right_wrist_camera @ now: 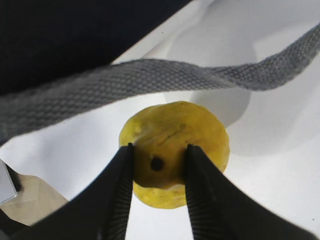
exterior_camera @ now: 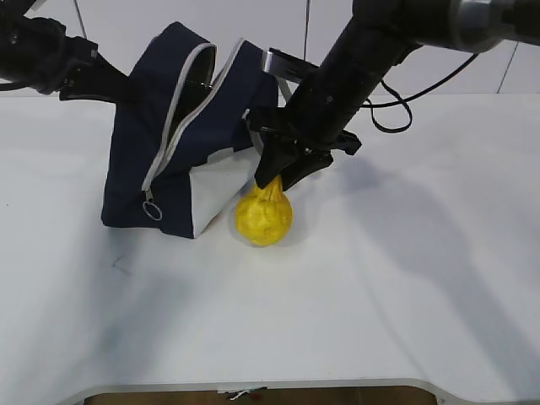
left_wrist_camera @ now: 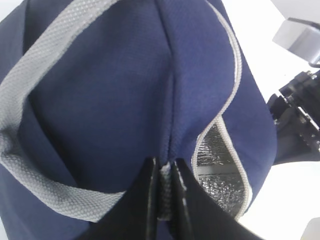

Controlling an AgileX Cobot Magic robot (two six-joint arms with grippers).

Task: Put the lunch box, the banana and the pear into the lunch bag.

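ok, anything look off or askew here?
Yes: the bag is tipped over, leaning left, with the left gripper pinching its fabric at the top and the zip open. The pear stands upright on the table beside it, its neck between the right gripper fingers. Nothing spilled or damaged.

**Right tool on the pear beside the bag**

From my exterior feed I see the right tool [exterior_camera: 272, 181] closed around the narrow neck of the small plump yellow pear [exterior_camera: 264, 218], which sits on the white table [exterior_camera: 380, 295]. The pear is just beside the white lower panel of the boxy navy-blue fabric lunch bag [exterior_camera: 143, 169]. The bag tilts, its grey zipper open, ring pull hanging. My left arm reaches its upper left side.
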